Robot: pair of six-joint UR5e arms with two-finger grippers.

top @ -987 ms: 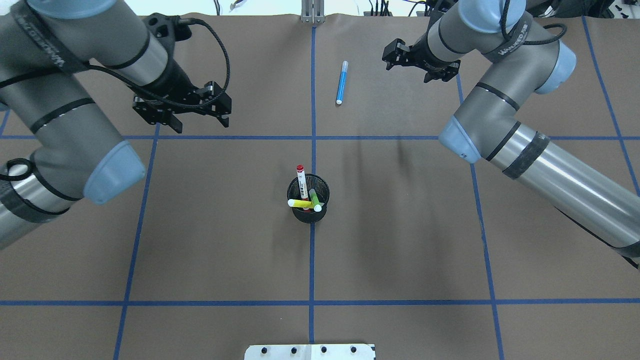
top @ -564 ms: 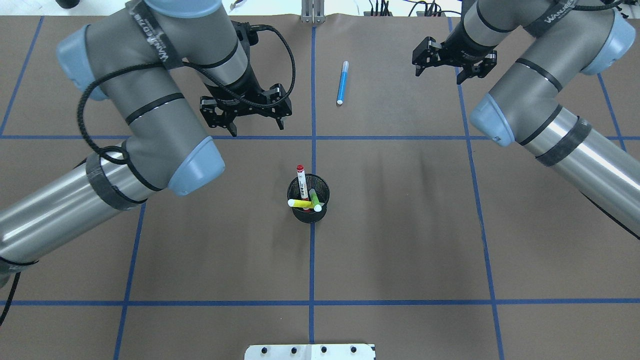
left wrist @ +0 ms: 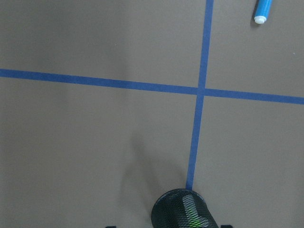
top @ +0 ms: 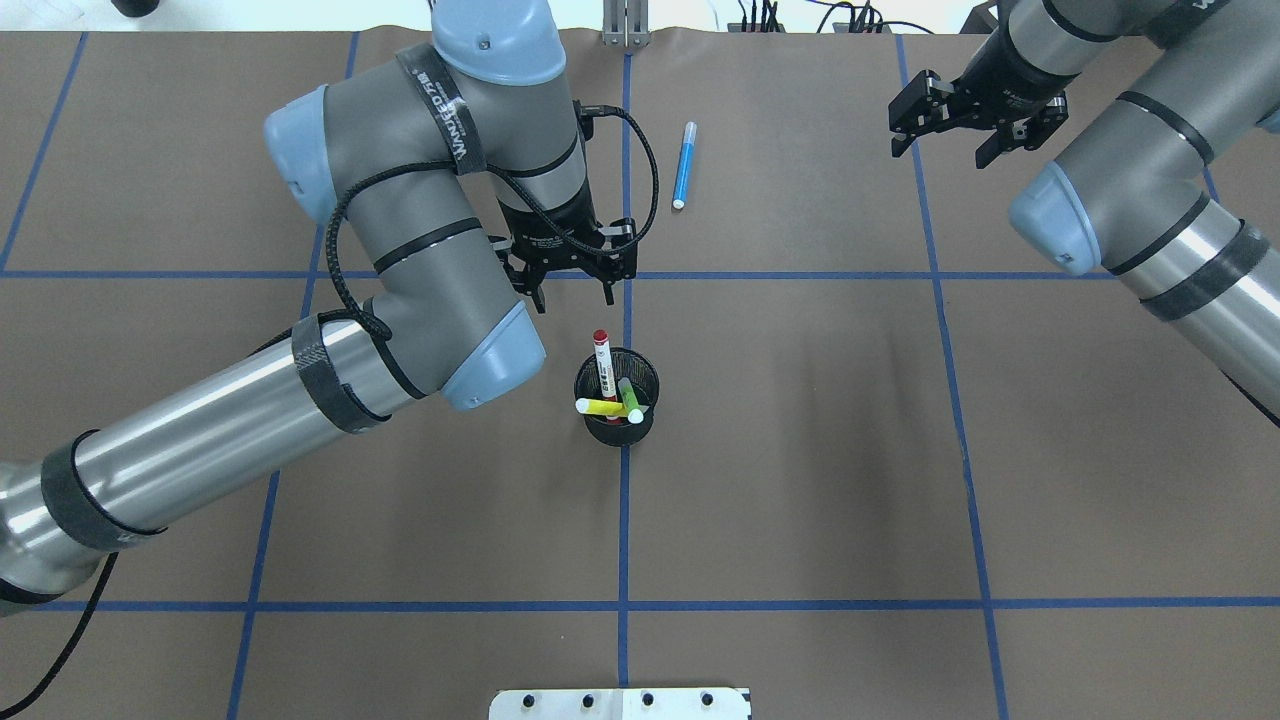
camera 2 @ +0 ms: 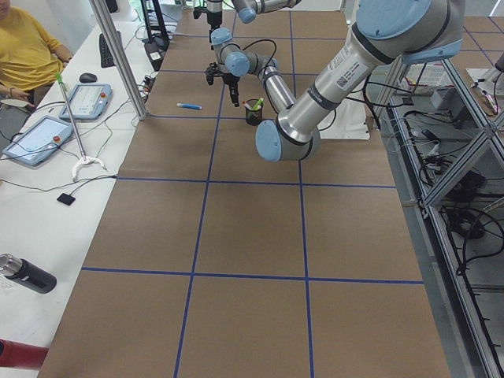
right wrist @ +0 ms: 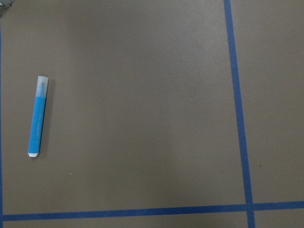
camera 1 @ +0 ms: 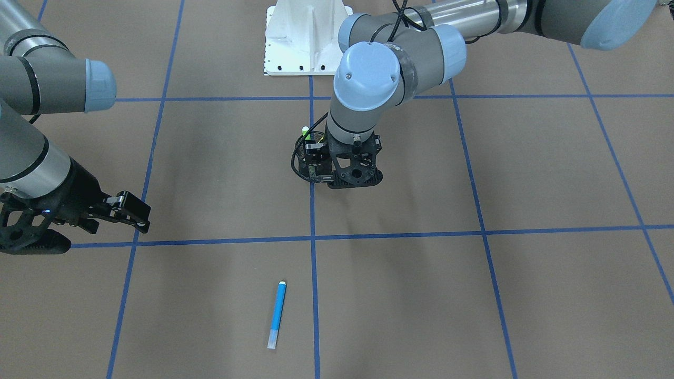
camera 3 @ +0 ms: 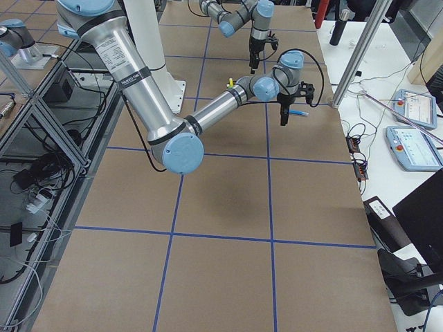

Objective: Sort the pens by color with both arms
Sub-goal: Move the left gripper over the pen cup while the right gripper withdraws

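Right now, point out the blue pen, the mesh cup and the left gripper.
blue pen (top: pixel 684 165): overhead exterior view, middle of the barrel.
mesh cup (top: pixel 612 432): overhead exterior view, near outer wall.
left gripper (top: pixel 573 299): overhead exterior view, midway between its fingertips.

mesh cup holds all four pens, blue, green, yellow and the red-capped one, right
No. The mesh cup holds only three: the green pen, the yellow pen and the red-capped pen. The blue pen lies flat on the table beyond the cup, apart from it, as the overhead view shows.

Blue pen flat, 3 pens in cup
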